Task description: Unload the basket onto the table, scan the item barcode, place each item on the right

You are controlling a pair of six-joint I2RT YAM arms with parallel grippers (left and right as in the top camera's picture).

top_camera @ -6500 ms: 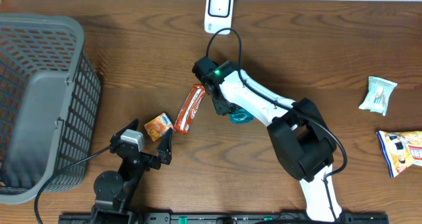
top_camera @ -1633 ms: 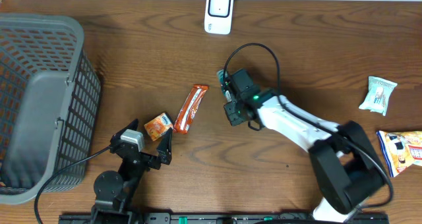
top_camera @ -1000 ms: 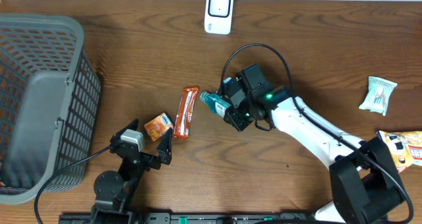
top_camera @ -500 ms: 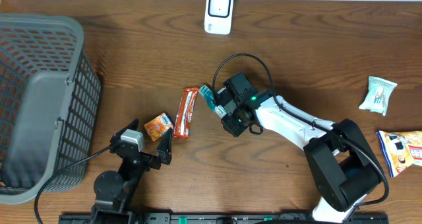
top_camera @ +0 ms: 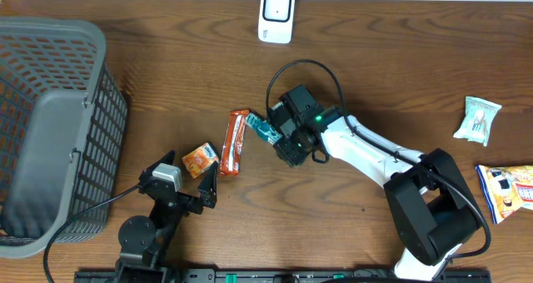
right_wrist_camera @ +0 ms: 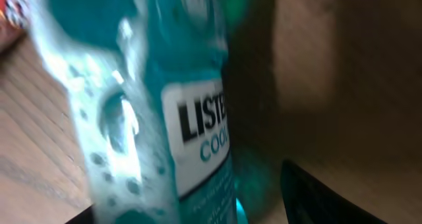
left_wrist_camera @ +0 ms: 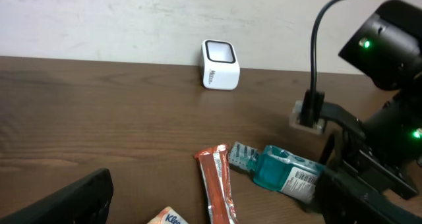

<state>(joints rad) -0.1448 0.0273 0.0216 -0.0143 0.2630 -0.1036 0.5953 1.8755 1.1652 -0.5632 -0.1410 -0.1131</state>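
Two grippers inspected. Right gripper point(top_camera: 281, 138) sits at the base of the teal mouthwash bottle point(top_camera: 265, 128), but clamped or let go cannot be told. The bottle lies on its side on the table point(top_camera: 400, 83), cap just beside the orange snack bar point(top_camera: 236, 141) at its 9 o'clock, with the white scanner point(top_camera: 276, 14) well apart at 12 o'clock. Left gripper point(top_camera: 191, 168) gapes wide, gripping nothing.
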